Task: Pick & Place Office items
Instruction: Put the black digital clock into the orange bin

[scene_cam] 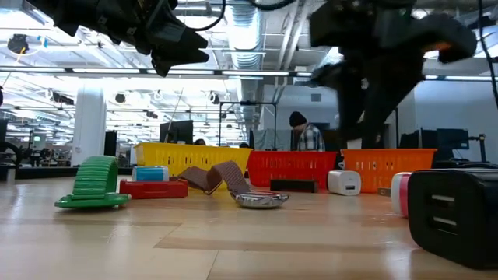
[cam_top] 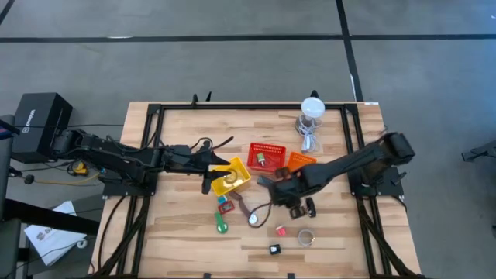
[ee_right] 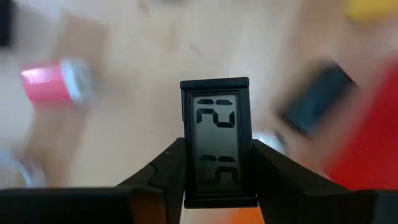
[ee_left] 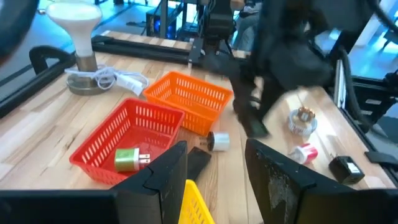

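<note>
My right end effector (ee_right: 217, 174) is clamped on a small black digital clock (ee_right: 217, 140), standing upright between the fingers, lifted over the desk (cam_top: 341, 232) centre. The orange basket (cam_top: 301, 161) lies just beyond it, the red basket (cam_top: 267, 155) left of that. My left end effector (ee_left: 214, 180) hangs open above the yellow basket (cam_top: 231, 177). Further back, an open workshop

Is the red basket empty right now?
No, the left wrist view shows a small green item with metal prongs lying inside the red basket.
</note>
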